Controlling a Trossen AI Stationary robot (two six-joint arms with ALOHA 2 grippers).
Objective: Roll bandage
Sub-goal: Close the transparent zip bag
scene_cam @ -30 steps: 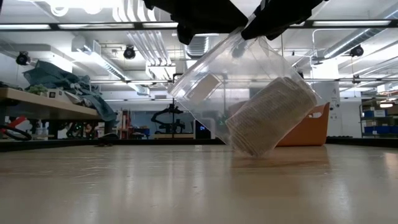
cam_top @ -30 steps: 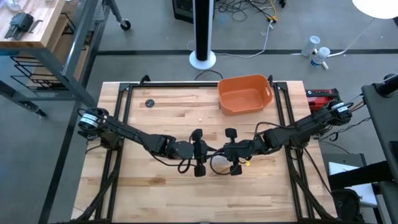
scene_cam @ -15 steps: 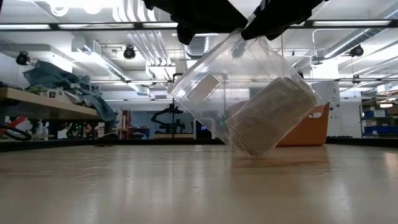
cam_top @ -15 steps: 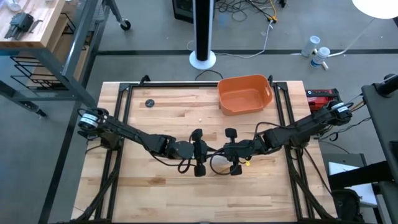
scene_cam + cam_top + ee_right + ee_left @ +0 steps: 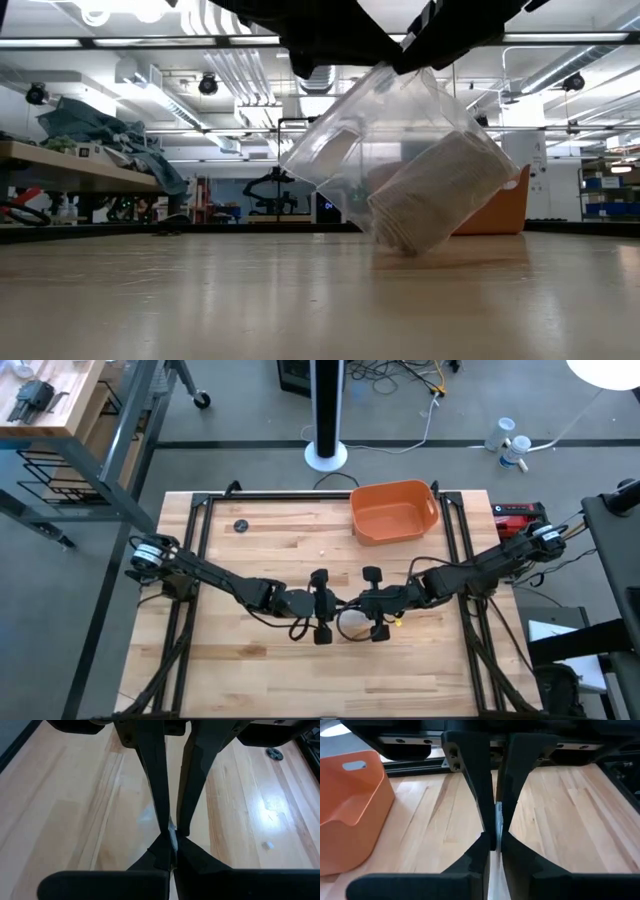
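Observation:
A clear plastic wrapper [image 5: 375, 140] hangs above the middle of the table with the off-white bandage [image 5: 435, 195] rolled up inside its lower end. That end is at the tabletop; whether it touches I cannot tell. My left gripper [image 5: 338, 606] and my right gripper [image 5: 352, 605] meet fingertip to fingertip over the table's middle. Each is shut on the wrapper's top. In the low view they show as dark shapes above the wrapper, the left one [image 5: 320, 35] on the picture's left and the right one [image 5: 450, 30] on its right. My left gripper pinches a thin edge of the clear wrapper [image 5: 498, 822] between its two fingers, coming from the table's left and slanting down. The wrapper hangs below the fingers, tilted. My right gripper pinches the wrapper's thin top edge [image 5: 172, 834] between its two fingers, coming from the table's right and slanting down, close beside the left gripper's hold. The wrapper with the roll inside hangs below.
An orange tub [image 5: 393, 510] stands at the table's far edge, right of the middle. A small dark round object [image 5: 240, 526] lies at the far left. Bare wood shows along the near half of the table [image 5: 330, 680].
The wrapper's upper left side has shifted a little toward the table's right, and the bandage roll inside has moved slightly with it. Both grippers stay on the wrapper's top.

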